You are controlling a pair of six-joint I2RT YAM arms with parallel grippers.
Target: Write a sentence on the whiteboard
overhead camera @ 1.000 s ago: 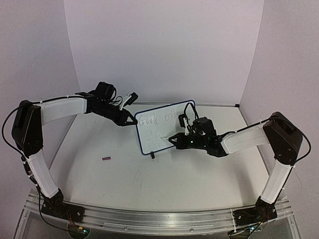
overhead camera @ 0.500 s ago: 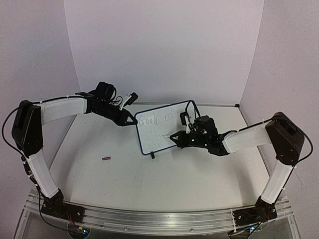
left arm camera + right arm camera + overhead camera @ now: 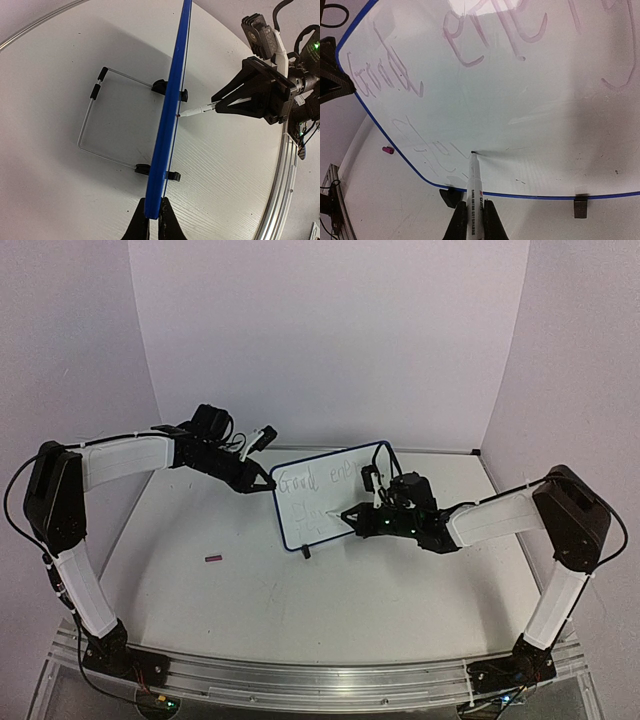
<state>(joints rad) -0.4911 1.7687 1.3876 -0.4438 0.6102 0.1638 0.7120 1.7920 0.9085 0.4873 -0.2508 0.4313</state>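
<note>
The whiteboard [image 3: 318, 502] stands upright mid-table on small black feet [image 3: 580, 206]. The sentence [image 3: 470, 50] runs across it in faint dark strokes, with a shorter second line [image 3: 422, 145] below. My left gripper [image 3: 270, 485] is shut on the board's left blue edge [image 3: 172, 115], its fingertips [image 3: 170, 220] pinching the frame. My right gripper [image 3: 475, 212] is shut on a white marker [image 3: 474, 182]. The marker's tip touches the board at the end of the second line. From the left wrist the marker [image 3: 197, 111] meets the board's face.
A small pink marker cap [image 3: 213, 558] lies on the table left of the board. A wire stand [image 3: 90, 125] props the board from behind. White walls close in the back and sides, and an aluminium rail [image 3: 300, 680] runs along the near edge.
The right gripper and marker have shifted slightly up and to the right along the board's lower line. The left arm and board have stayed still.
</note>
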